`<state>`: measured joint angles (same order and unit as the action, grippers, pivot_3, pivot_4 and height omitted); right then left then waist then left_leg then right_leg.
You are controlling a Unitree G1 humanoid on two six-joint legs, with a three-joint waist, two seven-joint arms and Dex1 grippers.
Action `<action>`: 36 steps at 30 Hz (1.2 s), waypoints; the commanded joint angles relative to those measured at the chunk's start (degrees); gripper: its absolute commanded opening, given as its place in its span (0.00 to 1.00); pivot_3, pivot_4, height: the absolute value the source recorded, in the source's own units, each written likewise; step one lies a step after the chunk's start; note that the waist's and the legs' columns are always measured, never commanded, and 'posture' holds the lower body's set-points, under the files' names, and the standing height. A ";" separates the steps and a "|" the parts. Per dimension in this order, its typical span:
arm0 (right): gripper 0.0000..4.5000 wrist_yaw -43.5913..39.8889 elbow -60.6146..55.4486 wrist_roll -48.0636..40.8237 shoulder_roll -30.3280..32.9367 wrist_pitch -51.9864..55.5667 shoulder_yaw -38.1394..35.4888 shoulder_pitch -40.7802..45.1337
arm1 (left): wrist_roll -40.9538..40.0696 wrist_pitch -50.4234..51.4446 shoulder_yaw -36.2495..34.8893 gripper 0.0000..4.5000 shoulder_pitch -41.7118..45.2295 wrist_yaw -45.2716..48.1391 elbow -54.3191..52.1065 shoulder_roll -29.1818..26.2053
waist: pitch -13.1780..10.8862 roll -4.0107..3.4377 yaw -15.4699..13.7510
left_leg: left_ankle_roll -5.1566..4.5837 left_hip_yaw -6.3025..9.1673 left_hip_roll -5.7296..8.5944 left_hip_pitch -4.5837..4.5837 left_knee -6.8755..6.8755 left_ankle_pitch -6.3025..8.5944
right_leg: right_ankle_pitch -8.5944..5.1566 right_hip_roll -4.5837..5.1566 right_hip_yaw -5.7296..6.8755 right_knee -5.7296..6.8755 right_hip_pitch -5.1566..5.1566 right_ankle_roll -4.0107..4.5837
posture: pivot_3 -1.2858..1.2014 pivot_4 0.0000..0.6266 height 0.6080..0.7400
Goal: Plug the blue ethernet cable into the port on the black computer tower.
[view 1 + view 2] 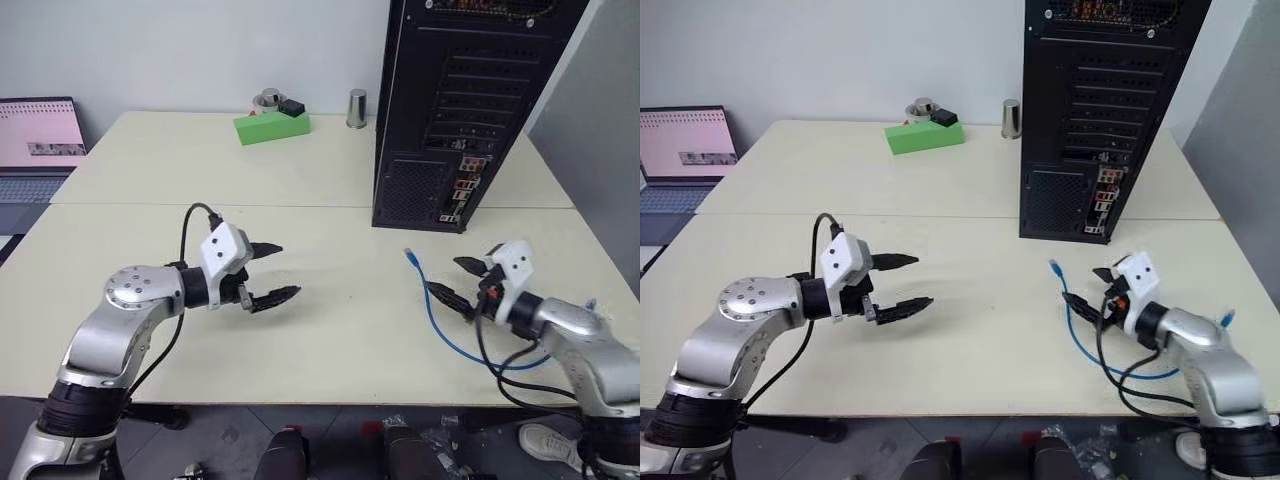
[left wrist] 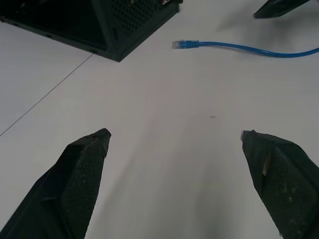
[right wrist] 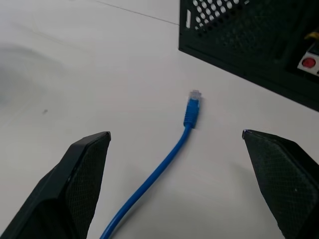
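Observation:
The blue ethernet cable [image 1: 432, 302] lies loose on the cream table, its clear plug [image 3: 193, 97] pointing toward the black computer tower [image 1: 450, 100] and a short way in front of it. The tower stands upright at the back right, its rear panel with coloured connectors [image 1: 462, 178] facing me. My right gripper [image 1: 444, 274] hovers well above the cable just behind the plug, open, with the cable running beneath its fingers untouched. My left gripper [image 1: 288, 270] is open and empty over the middle of the table, well left of the cable.
A green box [image 1: 272, 126] with small items on top and a metal cup [image 1: 356, 108] stand at the table's back. A laptop [image 1: 35, 150] sits at the far left. The cable trails across the table's front right part [image 1: 520, 365].

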<state>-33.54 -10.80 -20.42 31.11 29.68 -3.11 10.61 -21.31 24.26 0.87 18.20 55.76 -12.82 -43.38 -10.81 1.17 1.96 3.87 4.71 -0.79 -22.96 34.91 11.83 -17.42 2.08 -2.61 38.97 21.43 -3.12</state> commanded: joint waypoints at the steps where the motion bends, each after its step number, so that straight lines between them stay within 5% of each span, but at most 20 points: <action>1: 1.00 3.56 5.84 5.05 -3.29 -4.71 2.53 3.05 | 0.78 -1.49 0.95 1.00 2.00 0.64 -0.85 0.46 | 0.00 0.00 0.02 | 0.00 0.00 0.00 0.00 0.00 0.00 | 0.00 0.00 0.00 0.00 0.01 0.00 | 0.52 0.24 1.00; 11: 1.00 6.35 15.44 10.34 -8.12 -7.02 5.00 8.05 | 1.30 -1.89 1.86 1.00 3.03 1.48 -0.75 0.92 | 0.00 -0.01 0.07 | 0.00 0.00 0.00 0.00 0.00 0.00 | 0.00 -0.01 0.00 0.02 0.01 0.01 | 0.52 0.24 1.00; 16: 0.80 5.19 13.70 10.02 -7.54 -3.53 4.92 7.67 | 1.14 -1.66 1.62 1.00 2.74 1.38 -1.03 0.87 | 0.01 -0.01 0.07 | 0.00 0.01 -0.01 0.03 0.00 0.00 | 0.00 -0.03 0.00 0.04 -0.01 0.01 | 0.52 0.24 1.00; 30: 0.02 1.60 11.93 8.12 -6.88 1.16 4.35 8.50 | 0.71 -1.58 3.22 1.00 5.12 4.22 2.70 2.12 | 0.01 0.00 0.03 | 0.00 0.01 -0.01 0.03 0.01 0.00 | 0.00 -0.02 0.01 0.04 -0.01 0.01 | 0.52 0.24 1.00; 36: 0.01 -6.86 7.02 6.83 -2.85 2.53 8.71 11.28 | 3.41 -5.20 6.67 1.00 9.00 6.68 8.27 4.05 | 0.01 0.00 0.12 | 0.00 0.01 -0.01 0.02 0.01 0.00 | 0.00 -0.03 0.02 0.04 0.01 0.01 | 0.52 0.24 1.00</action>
<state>-36.43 0.53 -12.53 27.14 31.77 3.62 20.30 -18.77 21.41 7.07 25.39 61.47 -5.38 -39.78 -10.80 1.17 2.08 3.87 4.72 -0.79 -22.95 34.93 11.83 -17.42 2.04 -2.59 39.01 21.45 -3.11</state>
